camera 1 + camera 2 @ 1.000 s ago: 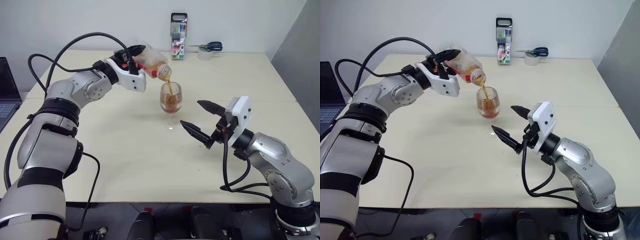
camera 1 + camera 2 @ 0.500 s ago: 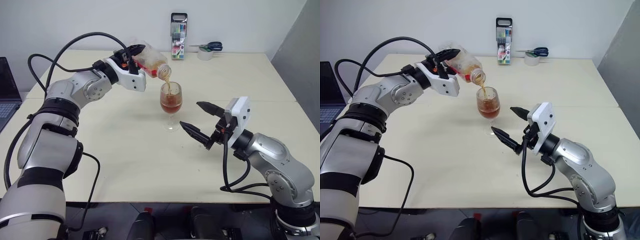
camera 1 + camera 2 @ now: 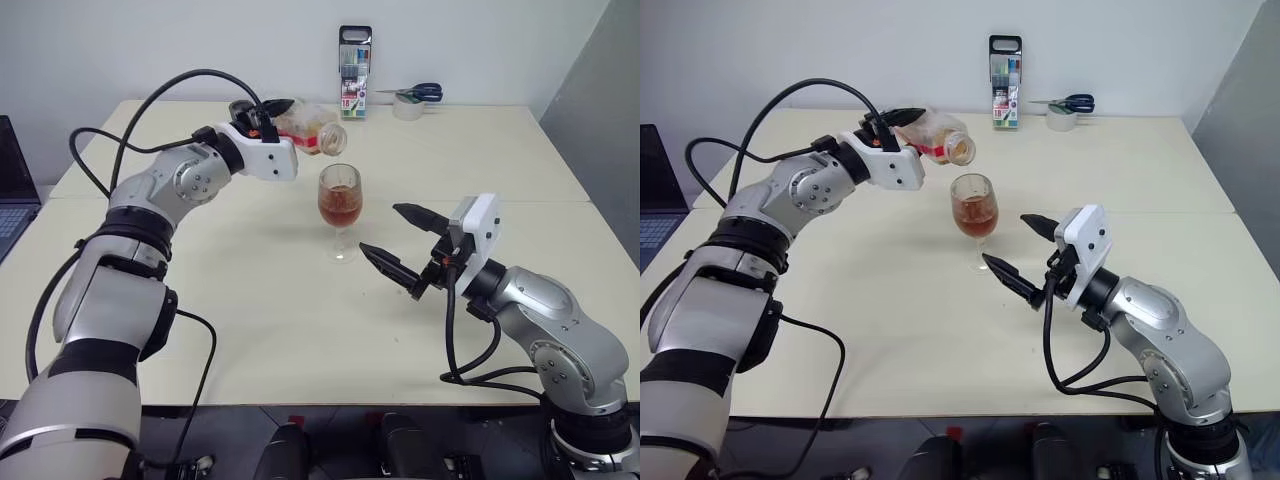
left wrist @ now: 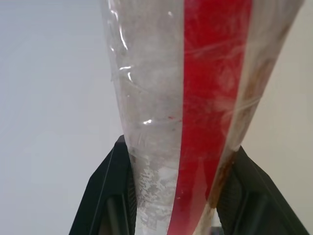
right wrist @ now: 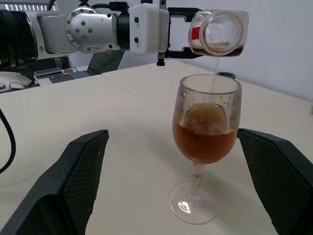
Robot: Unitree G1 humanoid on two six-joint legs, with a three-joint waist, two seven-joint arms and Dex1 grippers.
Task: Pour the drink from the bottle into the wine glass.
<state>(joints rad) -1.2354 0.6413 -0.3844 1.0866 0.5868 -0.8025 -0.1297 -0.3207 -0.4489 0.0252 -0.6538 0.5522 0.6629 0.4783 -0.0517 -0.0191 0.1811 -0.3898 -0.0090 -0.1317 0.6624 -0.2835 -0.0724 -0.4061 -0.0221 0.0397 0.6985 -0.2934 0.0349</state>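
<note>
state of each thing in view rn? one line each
bottle: uncapped, tipped on its side above the glass, nearly empty, a thin trickle falling
wine glass: upright on the table, about half full
left pincer: shut on bottle
right pincer: open, empty, fingers just short of the glass
scissors: closed, lying on tape roll

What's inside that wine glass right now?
The wine glass holds amber drink filling about half its bowl, with a thin stream falling in from the tilted bottle above. Nothing else shows inside.

Office or lab test bench.
Pale table (image 3: 300,320) against bare white wall; marker pack (image 3: 355,58), scissors (image 3: 412,93), tape roll (image 3: 407,108) at far edge, laptop (image 3: 15,185) beside table.
</note>
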